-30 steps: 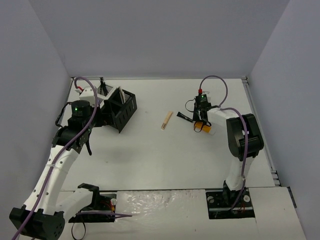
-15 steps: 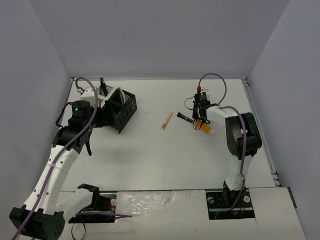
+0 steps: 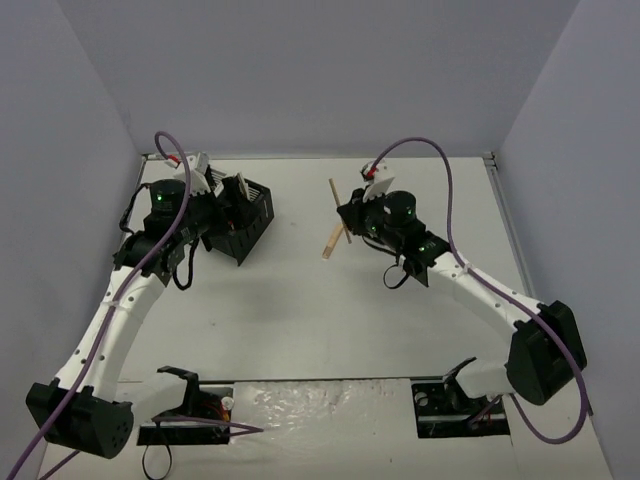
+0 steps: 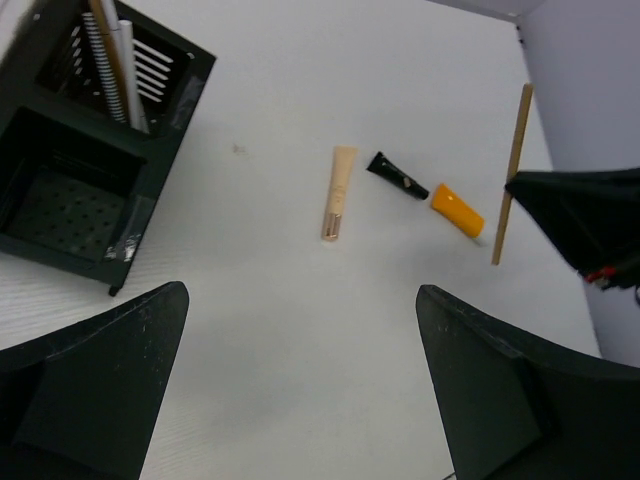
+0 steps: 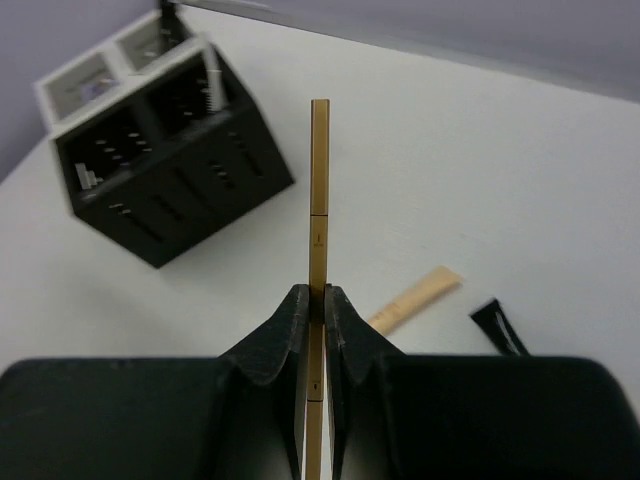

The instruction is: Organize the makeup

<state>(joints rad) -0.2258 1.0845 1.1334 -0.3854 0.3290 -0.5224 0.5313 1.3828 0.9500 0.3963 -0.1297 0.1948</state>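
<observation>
**Pencil [image 5: 319,200] pinched in right claw [image 5: 319,300]; left claw [image 4: 300,295] spread wide**

Your right claw was closed on the thin tan pencil. Both fingers [image 5: 290,330] pressed flat against its sides, near the middle of its length, so the pencil stood out of the claw and clear of the surface [image 3: 300,320].

In the top view that claw hung just toward 1 o'clock of the flat beige stick [image 3: 333,241]. The stick lay on the surface a little toward 12 o'clock from the middle.

Your left wrist view showed a small black tube [image 4: 397,176] near the beige stick, at its 3 o'clock and apart from it. An orange tube [image 4: 457,209] lay just beside the black one, at its 4 o'clock. Whether those two touched could not be told.

Your left claw was spread, its fingers [image 4: 120,370] well apart, and it hovered above the surface. It was near the black mesh box [image 3: 245,218], which sat toward 10 o'clock of the surface.

A few thin sticks [image 4: 120,60] leaned in that box's far compartment. The perforated floor of its near compartment was in view. In your right wrist view a white mesh box [image 5: 100,70] stood right against the black one, on its far side.
</observation>
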